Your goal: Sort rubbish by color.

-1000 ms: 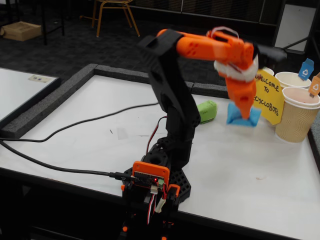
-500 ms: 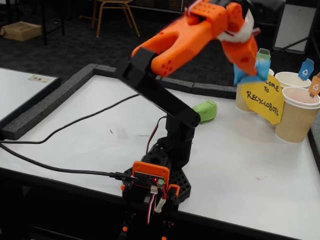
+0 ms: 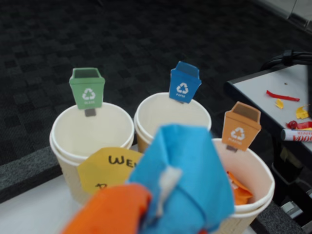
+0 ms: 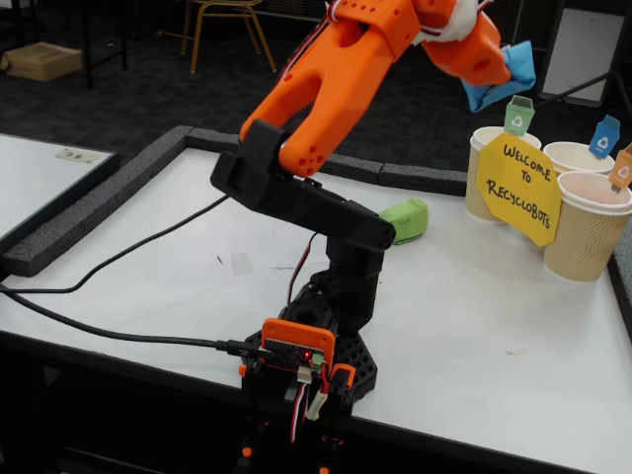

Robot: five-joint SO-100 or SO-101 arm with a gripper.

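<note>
Arm: is rising from a low reach over the table to a high, outstretched pose.
Gripper: is lifting from table level to above the green-tagged cup.
Blue lump: is leaving the table, pinched in the jaws, now hanging in the air.
</note>
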